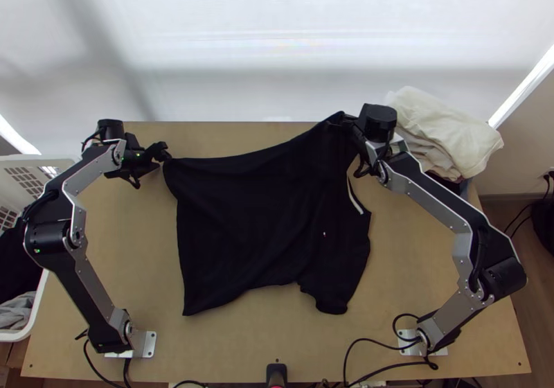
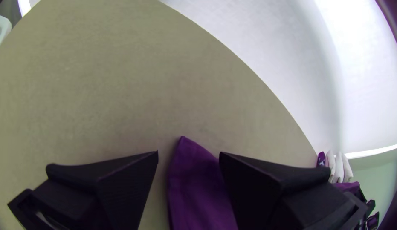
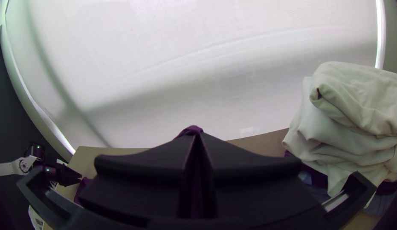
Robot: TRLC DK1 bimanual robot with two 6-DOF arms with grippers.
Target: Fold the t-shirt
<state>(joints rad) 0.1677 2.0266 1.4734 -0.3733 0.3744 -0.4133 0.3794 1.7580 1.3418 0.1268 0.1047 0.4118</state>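
Black t-shirt [image 1: 242, 215], spread mid-worktop [image 1: 242, 343]. Right hand [image 3: 197, 134]: clamped on far-right cloth. Left hand [image 2: 188, 153]: fingers apart, far-left corner between; a pull before closing could lose it, skewing the fold.

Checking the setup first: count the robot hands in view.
2: the left hand, open at the T-shirt's far left corner, and the right hand, closed on its far right end.

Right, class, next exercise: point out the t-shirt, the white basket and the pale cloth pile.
T-shirt [image 1: 242, 215]: top view, middle of its black body.
White basket [image 1: 15, 335]: top view, lower part of its rim.
Pale cloth pile [image 3: 356, 96]: right wrist view, its topmost cloth.
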